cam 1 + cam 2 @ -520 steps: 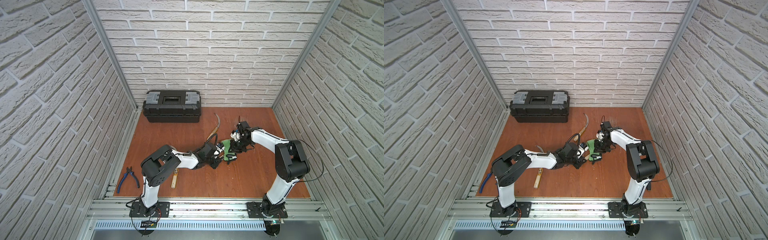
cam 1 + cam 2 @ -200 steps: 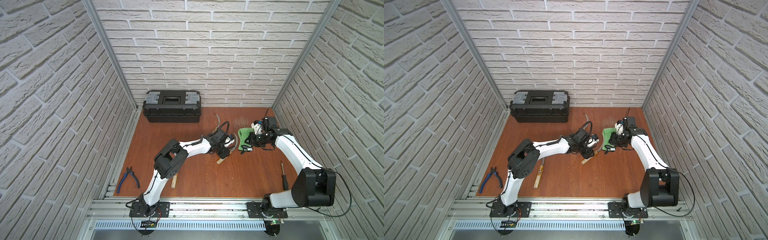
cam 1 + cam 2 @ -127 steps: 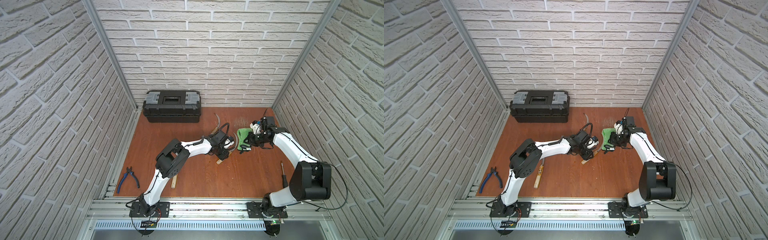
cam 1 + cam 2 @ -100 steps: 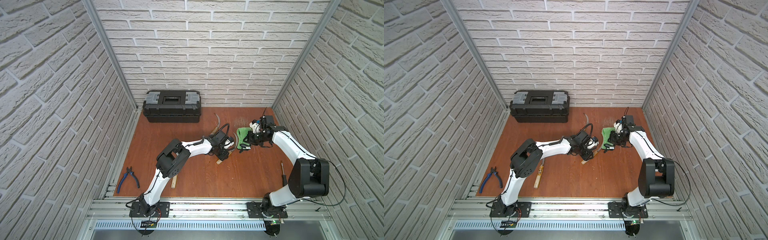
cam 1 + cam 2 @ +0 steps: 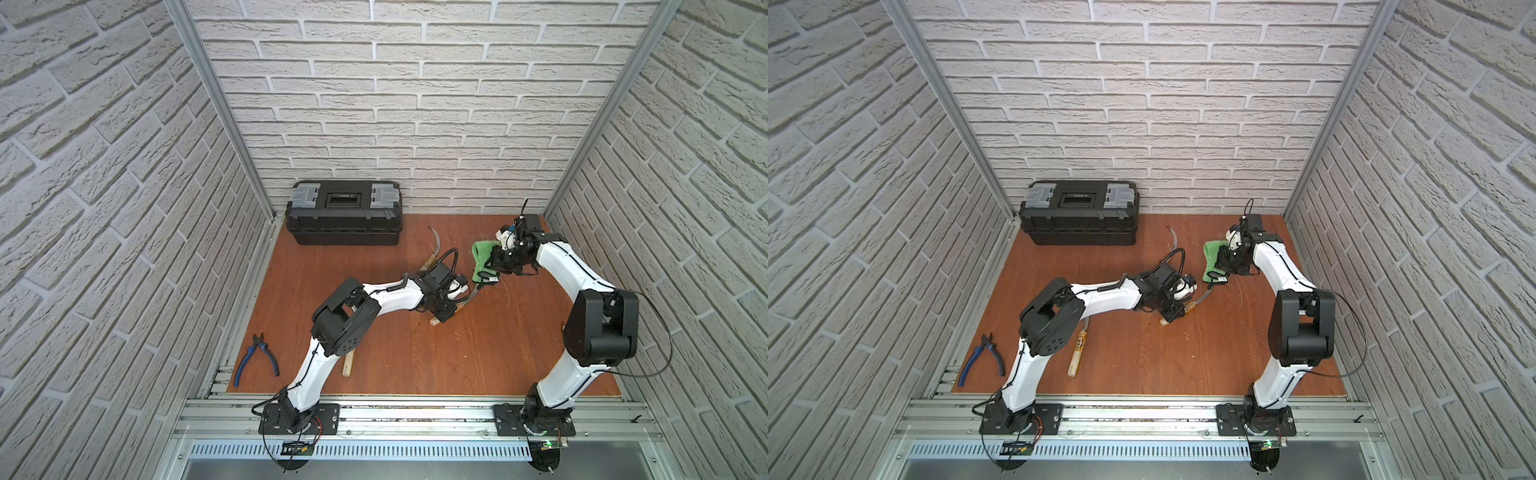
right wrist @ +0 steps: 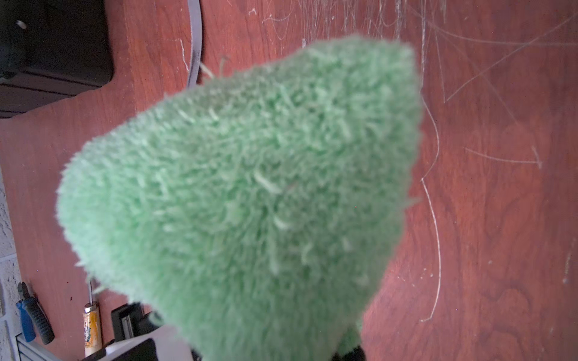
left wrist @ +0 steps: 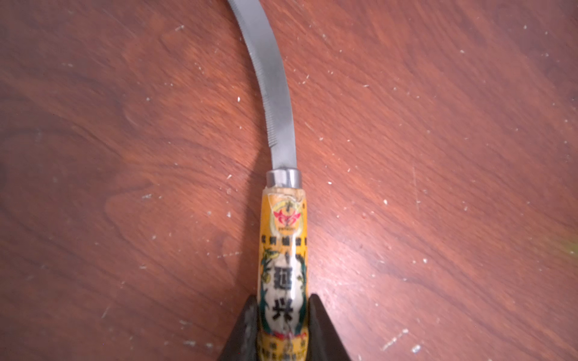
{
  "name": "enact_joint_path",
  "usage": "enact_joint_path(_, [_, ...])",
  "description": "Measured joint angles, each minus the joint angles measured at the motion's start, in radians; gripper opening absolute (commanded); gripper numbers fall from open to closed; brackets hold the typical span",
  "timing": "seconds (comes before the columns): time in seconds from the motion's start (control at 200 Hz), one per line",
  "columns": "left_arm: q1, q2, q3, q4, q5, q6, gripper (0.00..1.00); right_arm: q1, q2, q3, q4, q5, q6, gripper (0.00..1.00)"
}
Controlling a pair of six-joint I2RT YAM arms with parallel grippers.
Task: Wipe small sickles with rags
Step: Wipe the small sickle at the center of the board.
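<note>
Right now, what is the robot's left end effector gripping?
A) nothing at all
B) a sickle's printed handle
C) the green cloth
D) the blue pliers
B: in the left wrist view the left end effector is shut on the printed handle of the sickle; the green cloth is in the right end effector.

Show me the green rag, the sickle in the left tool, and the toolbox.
green rag (image 6: 250, 187), right wrist view, fluffy middle
sickle (image 7: 283, 250), left wrist view, labelled handle
toolbox (image 5: 344, 230), in a top view, front wall

Left fingers (image 7: 247, 328), right fingers (image 5: 494, 264) clamped.
</note>
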Motion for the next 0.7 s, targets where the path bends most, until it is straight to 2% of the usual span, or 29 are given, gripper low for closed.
enact_joint_path(0.205, [0.000,-0.018,-0.039,0.036,0.002,0.000,0.00,0.022,0.156,0.171,-0.069,0.091,-0.003,0.03])
enact_joint_path(0.405, [0.000,-0.047,-0.078,0.040,0.000,-0.006,0.00,0.058,0.385,0.391,-0.205,0.183,-0.018,0.03])
enact_joint_path(0.58, [0.000,-0.053,-0.087,0.042,-0.001,-0.012,0.00,0.094,0.510,0.484,-0.306,0.256,-0.023,0.02])
enact_joint_path(0.7, [0.001,-0.057,-0.095,0.045,-0.001,-0.016,0.00,0.114,0.529,0.504,-0.332,0.289,-0.027,0.03])
